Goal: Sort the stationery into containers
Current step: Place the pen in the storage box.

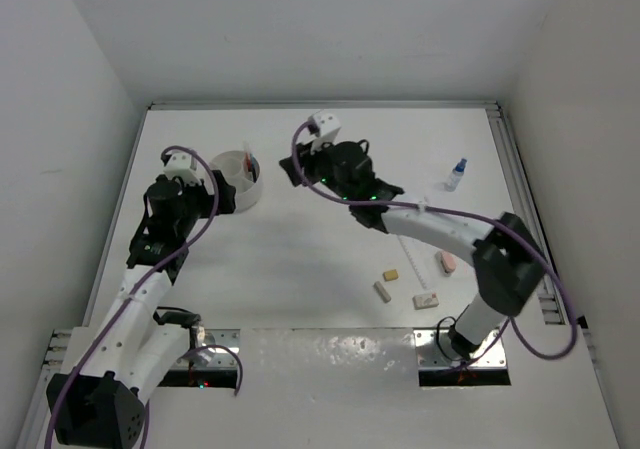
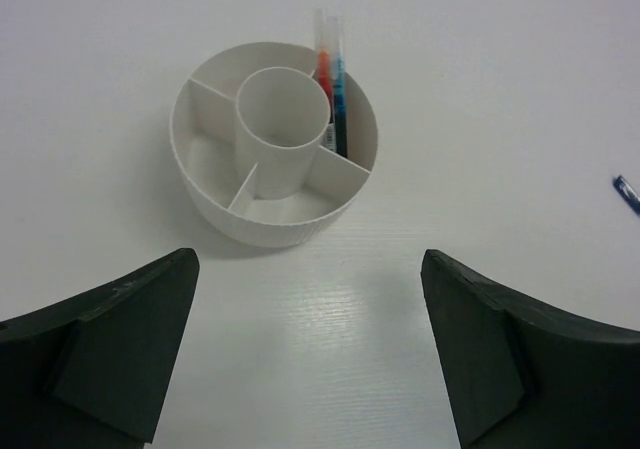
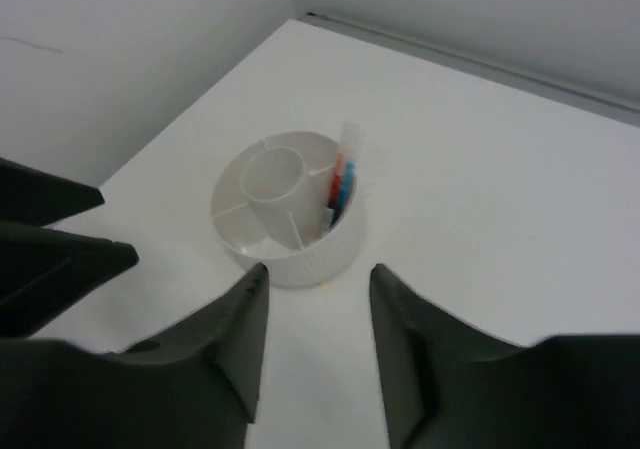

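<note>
1. Locate the tub at the far left of the surface. A red-orange pen and a blue pen stand side by side in one outer compartment. They lean on the rim, probably because they are taller than the wall.
2. Check the right gripper, near the tub: its fingers are parted and hold nothing.
3. Check the left gripper, facing the tub: its fingers are spread wide and empty, probably standing by.
4. Expect further pickups on the right side. The tan eraser, pink eraser, white eraser and bottle lie well apart from the tub.
</note>
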Controlling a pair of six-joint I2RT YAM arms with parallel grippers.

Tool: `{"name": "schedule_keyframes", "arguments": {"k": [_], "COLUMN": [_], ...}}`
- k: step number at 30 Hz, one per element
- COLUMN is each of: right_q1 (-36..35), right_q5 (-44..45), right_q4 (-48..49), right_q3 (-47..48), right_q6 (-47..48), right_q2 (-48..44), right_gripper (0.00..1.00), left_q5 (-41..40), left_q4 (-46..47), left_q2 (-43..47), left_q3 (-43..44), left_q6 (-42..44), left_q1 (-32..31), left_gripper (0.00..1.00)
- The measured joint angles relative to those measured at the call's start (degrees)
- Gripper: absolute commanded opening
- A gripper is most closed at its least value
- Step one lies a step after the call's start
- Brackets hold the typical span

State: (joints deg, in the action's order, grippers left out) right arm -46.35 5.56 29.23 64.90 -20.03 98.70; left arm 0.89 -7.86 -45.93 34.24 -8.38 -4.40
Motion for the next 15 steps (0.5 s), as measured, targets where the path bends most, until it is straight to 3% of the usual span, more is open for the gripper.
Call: {"name": "schedule_keyframes", "arguments": {"k": [1, 3, 6, 7, 8, 11, 13, 15], "right_q1": [0.8, 3.2, 7.5, 8.8, 10.3, 14.2, 16.5, 18.7], "right_q5": [-0.3, -0.2, 2.0, 2.7, 3.5, 5.0, 6.3, 7.1], "right_q4": [-4.2, -12.0, -24.4, -27.8, -31.6, -40.7, -46.4, -51.3], "right_q3": [-0.7, -1.5, -2.6, -3.1, -4.0, -6.0, -6.1, -4.4], "right_q6": [0.2, 0.1, -0.3, -0.5, -0.7, -0.3, 0.9, 2.3], "right_q2": [-3.7, -9.5, -14.9, -15.7, -16.3, -16.3, -15.2, -12.8], "right_gripper": [0.24, 0.21, 0.33, 0.42, 0.56, 0.59, 0.27, 0.10], "left_q5": [1.2, 3.8, 7.0, 7.8, 8.5, 10.0, 10.7, 11.1], "left_q4": [0.5, 1.4, 2.6, 3.1, 3.3, 3.8, 3.8, 3.8], "left_q2": [0.0, 0.0, -0.3, -0.7, -1.0, -2.3, -3.0, -3.3], "left_q3": [-0.2, -0.5, -0.7, -0.7, -0.7, -0.7, -0.7, -0.7], "left_q6": [0.4, 1.1, 1.4, 1.4, 1.2, 0.8, 0.6, 0.6], "left_q1": [0.0, 0.0, 0.0, 0.0, 0.0, 0.0, -0.1, -0.1], "left_gripper": [0.88, 0.82, 0.79, 0.79, 0.80, 0.81, 0.81, 0.82]}}
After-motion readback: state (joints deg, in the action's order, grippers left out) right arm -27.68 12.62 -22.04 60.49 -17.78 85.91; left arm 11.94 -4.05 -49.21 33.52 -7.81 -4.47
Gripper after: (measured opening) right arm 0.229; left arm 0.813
